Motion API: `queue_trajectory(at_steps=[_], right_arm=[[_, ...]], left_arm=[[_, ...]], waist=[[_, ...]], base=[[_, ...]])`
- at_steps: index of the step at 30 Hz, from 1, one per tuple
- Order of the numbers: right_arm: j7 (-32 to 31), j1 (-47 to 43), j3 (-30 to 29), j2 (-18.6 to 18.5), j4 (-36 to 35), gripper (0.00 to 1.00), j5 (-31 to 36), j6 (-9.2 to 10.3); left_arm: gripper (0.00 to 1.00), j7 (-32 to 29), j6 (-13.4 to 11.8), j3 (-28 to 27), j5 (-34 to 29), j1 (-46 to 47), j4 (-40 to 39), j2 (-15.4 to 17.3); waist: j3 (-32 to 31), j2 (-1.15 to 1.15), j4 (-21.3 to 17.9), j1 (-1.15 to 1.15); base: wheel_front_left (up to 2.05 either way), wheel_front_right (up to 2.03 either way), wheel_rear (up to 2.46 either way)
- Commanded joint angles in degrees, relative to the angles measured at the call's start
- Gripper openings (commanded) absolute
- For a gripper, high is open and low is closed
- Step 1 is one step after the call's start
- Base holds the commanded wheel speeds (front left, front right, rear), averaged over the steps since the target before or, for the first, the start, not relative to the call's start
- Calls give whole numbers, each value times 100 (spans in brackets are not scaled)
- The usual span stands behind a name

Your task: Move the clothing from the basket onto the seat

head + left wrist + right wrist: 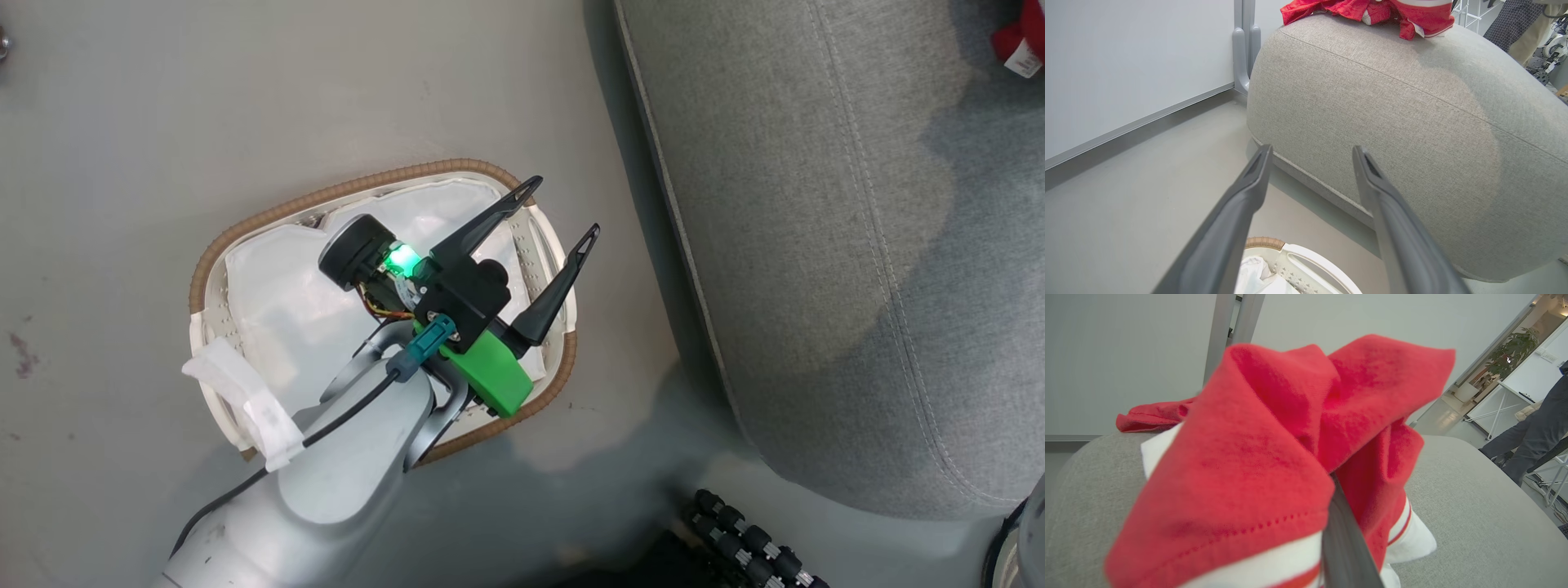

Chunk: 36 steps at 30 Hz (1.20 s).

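Cataloguing writing first: a white tag (pixel 1024 62) on the clothing (pixel 1011 34), at the far right corner of the seat (pixel 816 245) in the head view, bears print too small to read. Container, one: the basket (pixel 245 224), oval white plastic with a brown woven rim, standing on the grey floor (pixel 147 122) near the seat's left edge and apart from it. Contents as seen: a crumpled white liner (pixel 277 302), partly hidden behind the pale forearm (pixel 343 474). Left gripper (pixel 563 206): poised above the basket's seat-side rim, its two dark fingers (pixel 1249 196) spread wide and empty, with a green housing (pixel 490 376) and a lit green lamp (pixel 402 260) behind them; in the left wrist view those fingers frame the seat's rounded side. Clothing, location: red garments heaped on top of the seat, along its far edge in the left wrist view. Right gripper (pixel 1339 522): over the seat's top, with a red jersey (pixel 1269 457) trimmed in a white, red-striped band bunched over it; one dark finger (pixel 1345 547) emerges beneath the fabric and the other is covered, so whether the grip is closed on the cloth cannot be told. A second red piece (pixel 1151 416) lies flat on the seat behind the jersey. A person's dark-trousered legs (pixel 1531 441) stand past the seat's right edge in the right wrist view
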<state>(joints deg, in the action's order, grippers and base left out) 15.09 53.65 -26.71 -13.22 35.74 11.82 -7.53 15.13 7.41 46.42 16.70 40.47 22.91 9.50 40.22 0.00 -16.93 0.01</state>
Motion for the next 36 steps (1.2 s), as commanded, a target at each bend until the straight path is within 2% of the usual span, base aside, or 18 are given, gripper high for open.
queue_trajectory(at_steps=[1,2,3,4,5,12,21,31,36], right_arm=[[12,-139,7,29,-29,0,30,8],[12,-181,14,54,-50,14,28,8],[12,-231,31,87,-71,38,37,8],[12,-274,44,105,-95,89,41,8],[12,-333,62,130,-122,100,42,8],[12,-843,319,239,-302,100,-29,8],[12,-1377,594,157,-400,100,-150,8],[12,-1345,953,-260,-435,100,-290,8],[12,-1274,1172,-192,-358,100,-370,8]], left_arm=[[100,1,14,-18,17,-68,23,51],[100,1,14,-23,19,-90,27,53],[100,1,14,-35,34,-119,38,60],[100,1,14,-42,42,-136,43,63],[100,1,14,-53,62,-155,52,67],[100,1,14,-138,160,-333,44,5],[100,1,15,-414,294,-617,-4,-121],[100,1,14,-1071,383,-1053,-160,-416],[100,1,9,-1551,323,-1323,-184,-498]], waist=[[-51,0,-33,-1],[-73,0,-42,-1],[-112,0,-56,-1],[-143,0,-65,-1],[-194,0,-79,-1],[-609,0,-131,-1],[-1239,0,-87,-1],[-2161,0,398,-1],[-2509,0,728,-1]], base=[[0,0,0],[0,0,0],[0,0,0],[0,0,0],[0,0,0],[0,0,0],[0,0,0],[0,0,0],[0,0,0]])
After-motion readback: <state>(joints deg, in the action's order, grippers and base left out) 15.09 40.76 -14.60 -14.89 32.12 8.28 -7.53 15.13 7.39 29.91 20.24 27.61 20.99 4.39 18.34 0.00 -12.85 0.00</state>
